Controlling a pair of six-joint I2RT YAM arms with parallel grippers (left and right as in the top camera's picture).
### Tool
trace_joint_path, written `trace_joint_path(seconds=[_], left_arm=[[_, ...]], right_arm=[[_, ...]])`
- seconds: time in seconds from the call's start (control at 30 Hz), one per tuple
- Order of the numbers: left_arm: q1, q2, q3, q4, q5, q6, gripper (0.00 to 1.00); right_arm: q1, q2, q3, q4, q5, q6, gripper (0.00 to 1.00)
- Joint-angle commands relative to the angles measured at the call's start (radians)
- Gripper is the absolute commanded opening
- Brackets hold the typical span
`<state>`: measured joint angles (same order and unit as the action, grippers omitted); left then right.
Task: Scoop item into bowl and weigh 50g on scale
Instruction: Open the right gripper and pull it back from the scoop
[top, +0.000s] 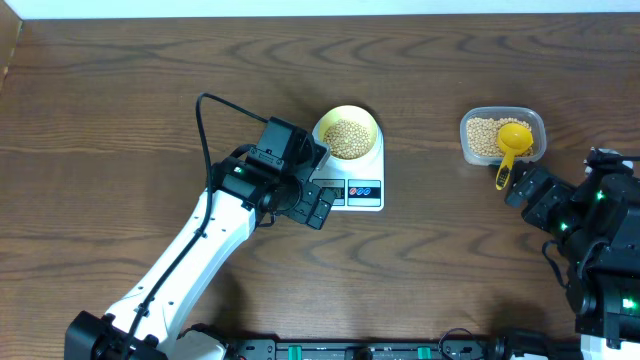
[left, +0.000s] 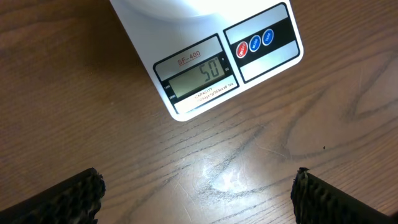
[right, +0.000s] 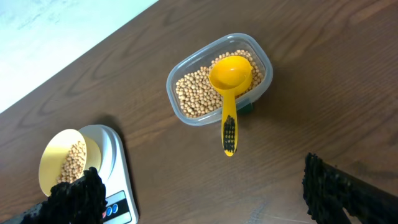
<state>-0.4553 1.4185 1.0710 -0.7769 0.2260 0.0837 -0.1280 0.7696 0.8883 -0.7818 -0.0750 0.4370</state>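
Observation:
The pale-yellow bowl (top: 371, 121) stands on the white scale (top: 362, 191) and holds tan beans (top: 347, 138). In the left wrist view the scale (left: 205, 74) has "50" on its display. My left gripper (top: 318, 206) hovers open just in front of the scale, its fingers (left: 68, 199) wide apart over bare wood. My right gripper (top: 524, 186) is open near the handle of the yellow scoop (top: 512, 142); nothing lies between its fingers (right: 339, 190). The right wrist view also takes in the bowl (right: 51, 154) on the scale (right: 118, 163).
A clear plastic tub (top: 530, 118) of beans sits at the right, and the scoop (right: 230, 78) rests in it with its handle sticking out toward the front. The tub (right: 261, 62) is a short way from the scale. The table's far edge runs along the top.

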Motion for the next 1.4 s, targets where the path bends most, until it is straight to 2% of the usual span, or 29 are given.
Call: trace_joint_path(seconds=[0.0,0.83,0.93,1.0,1.1,1.2,1.37], left_arm=[[0.0,0.007,-0.009,0.001,-0.01,0.013,0.98],[0.0,0.007,-0.009,0.001,-0.01,0.013,0.98],[0.0,0.007,-0.009,0.001,-0.01,0.013,0.98],[0.0,0.007,-0.009,0.001,-0.01,0.013,0.98],[0.0,0.007,-0.009,0.001,-0.01,0.013,0.98],[0.0,0.007,-0.009,0.001,-0.01,0.013,0.98],[0.0,0.007,-0.009,0.001,-0.01,0.013,0.98]], right_arm=[[-0.005,-0.004,0.001,-0.001,-0.006,0.004,0.99],[0.023,-0.021,0.0,-0.019,-0.006,-0.002,0.99],[0.057,-0.063,-0.002,-0.08,0.051,-0.032,0.99],[0.085,-0.113,-0.013,-0.089,0.16,-0.034,0.99],[0.121,-0.188,-0.047,-0.068,0.274,-0.034,0.99],[0.135,-0.259,-0.113,-0.021,0.286,-0.054,0.99],[0.135,-0.356,-0.272,0.157,0.255,-0.238,0.99]])
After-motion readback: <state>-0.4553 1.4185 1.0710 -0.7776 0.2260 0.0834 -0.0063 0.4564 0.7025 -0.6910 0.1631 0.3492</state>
